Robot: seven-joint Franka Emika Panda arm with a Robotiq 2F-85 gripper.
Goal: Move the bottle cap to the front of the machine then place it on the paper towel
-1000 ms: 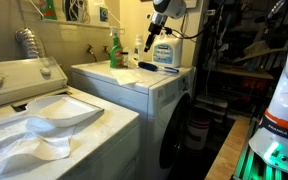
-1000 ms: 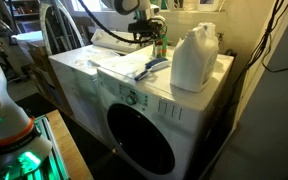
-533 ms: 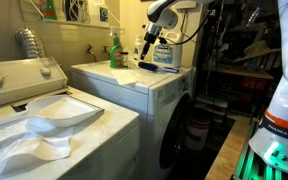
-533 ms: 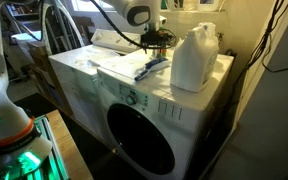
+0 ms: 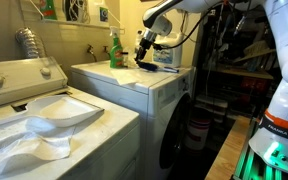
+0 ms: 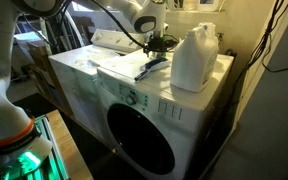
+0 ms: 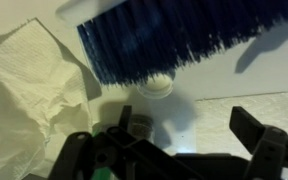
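Observation:
The white bottle cap (image 7: 156, 85) lies on the flat top of the white front-loading machine (image 5: 162, 100), partly under the blue bristles of a brush (image 7: 184, 35). A crumpled white paper towel (image 7: 29, 90) lies just beside the cap; it also shows in an exterior view (image 6: 119, 68). My gripper (image 7: 174, 145) hovers low over the machine top with its fingers wide apart and nothing between them, a little short of the cap. In both exterior views the gripper (image 5: 146, 52) (image 6: 156, 42) is at the back of the machine top, over the brush. The cap is too small to see there.
A big white jug (image 6: 194, 60) stands on the machine (image 6: 94, 90) above its dark round door (image 6: 139, 140). A green spray bottle (image 5: 115, 50) and a blue-labelled container (image 5: 165, 55) stand at the back. A top-loading washer (image 5: 24, 95) stands beside it.
The arm has come down and forward from above the bottles, and the gripper now sits low over the brush and cap. Nothing on the machine has moved.

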